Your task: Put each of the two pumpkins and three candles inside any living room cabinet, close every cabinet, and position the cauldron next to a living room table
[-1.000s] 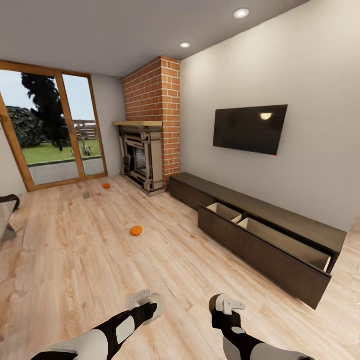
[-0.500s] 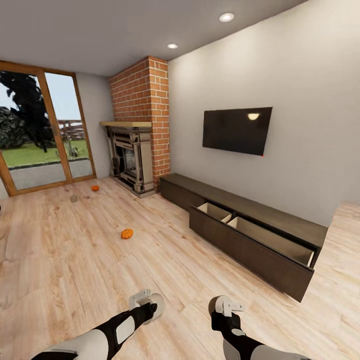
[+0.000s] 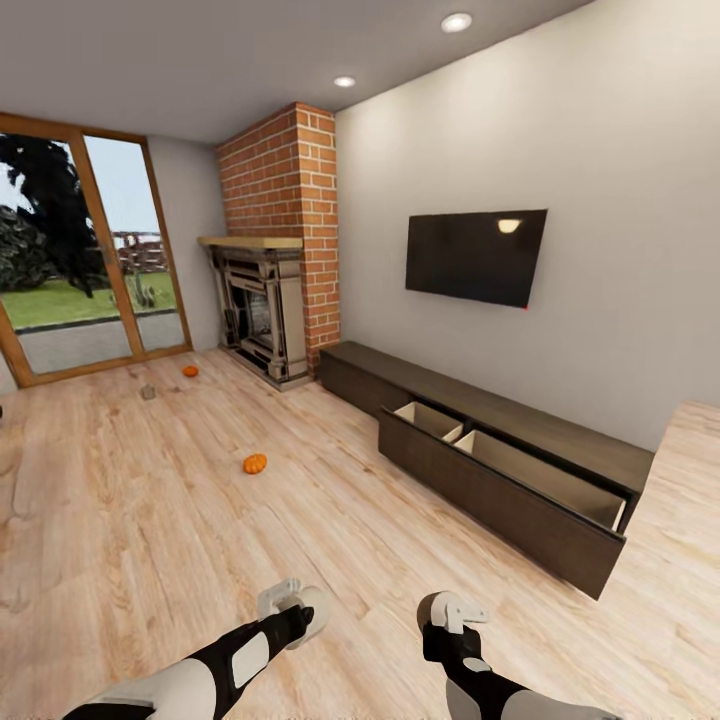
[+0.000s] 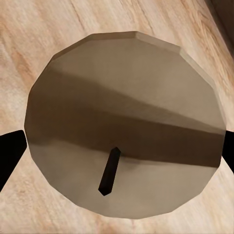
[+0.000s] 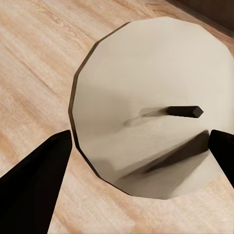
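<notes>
- Clearly, a candle is held in each gripper: in the left wrist view a candle (image 4: pixel 124 122) with a dark wick is seen end-on between the two dark fingertips (image 4: pixel 9 151), and in the right wrist view a paler candle (image 5: pixel 151 107) sits likewise between that gripper's fingertips (image 5: pixel 39 180).
- Both pairs of jaws are judged to be clamped on the candle sides, though actual contact is hidden by the candles' bulk.
- Being short, stiff, smooth cylinders, the candles are judged light but liable to slip; a hold across the round side, as now, seems suitable.
- At lower centre of the head view the left gripper (image 3: pixel 290 610) and right gripper (image 3: pixel 450 612) are seen low over the floor (image 3: pixel 150 540).
- One pumpkin (image 3: pixel 255 463) lies left of centre; a farther pumpkin (image 3: pixel 190 371) and a small grey candle (image 3: pixel 148 392) lie near the glass door (image 3: pixel 90 260).
- The pumpkins are judged rigid and ribbed, best taken across the widest part.
- At right of centre the cabinet (image 3: pixel 500 470) stands with one drawer (image 3: pixel 510 495) pulled open below the television (image 3: pixel 475 255), beside the fireplace (image 3: pixel 260 310).
</notes>
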You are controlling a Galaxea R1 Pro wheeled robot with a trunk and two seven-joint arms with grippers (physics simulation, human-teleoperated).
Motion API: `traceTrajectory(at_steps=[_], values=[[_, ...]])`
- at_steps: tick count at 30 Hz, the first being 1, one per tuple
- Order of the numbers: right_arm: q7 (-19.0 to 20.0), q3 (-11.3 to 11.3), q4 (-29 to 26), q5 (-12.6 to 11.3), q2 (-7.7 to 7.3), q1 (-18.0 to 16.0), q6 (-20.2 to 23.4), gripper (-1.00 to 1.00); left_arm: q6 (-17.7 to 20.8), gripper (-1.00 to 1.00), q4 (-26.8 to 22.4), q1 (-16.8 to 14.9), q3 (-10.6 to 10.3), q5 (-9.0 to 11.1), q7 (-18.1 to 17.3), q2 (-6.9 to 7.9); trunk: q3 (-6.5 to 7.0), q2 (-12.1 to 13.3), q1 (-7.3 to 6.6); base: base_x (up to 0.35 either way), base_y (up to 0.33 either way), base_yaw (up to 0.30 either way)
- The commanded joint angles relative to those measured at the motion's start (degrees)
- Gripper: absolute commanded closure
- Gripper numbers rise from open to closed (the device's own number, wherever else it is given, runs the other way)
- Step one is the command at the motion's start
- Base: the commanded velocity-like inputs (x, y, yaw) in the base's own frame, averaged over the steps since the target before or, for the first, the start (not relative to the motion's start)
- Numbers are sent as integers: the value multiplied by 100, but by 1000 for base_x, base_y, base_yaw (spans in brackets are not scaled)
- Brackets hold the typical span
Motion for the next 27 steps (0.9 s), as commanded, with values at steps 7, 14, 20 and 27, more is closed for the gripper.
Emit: traceTrajectory(at_steps=[7, 14, 20, 27], values=[[-8, 55, 14, -46, 5, -2, -25, 100, 4, 100, 2, -4, -15, 47, -20, 1, 54, 278, -155, 0, 0, 0], [-8, 52, 16, -45, 7, 9, -25, 100, 12, 100, 2, -4, -15, 47, -20, 1, 113, 559, -308, 0, 0, 0], [-8, 49, 16, -46, 4, 11, -25, 100, 13, 100, 2, -4, -15, 47, -20, 1, 166, 800, -440, 0, 0, 0], [-8, 49, 16, -46, 8, 11, -26, 100, 13, 100, 2, -4, -15, 47, -20, -7, 255, 1080, -594, 0, 0, 0]])
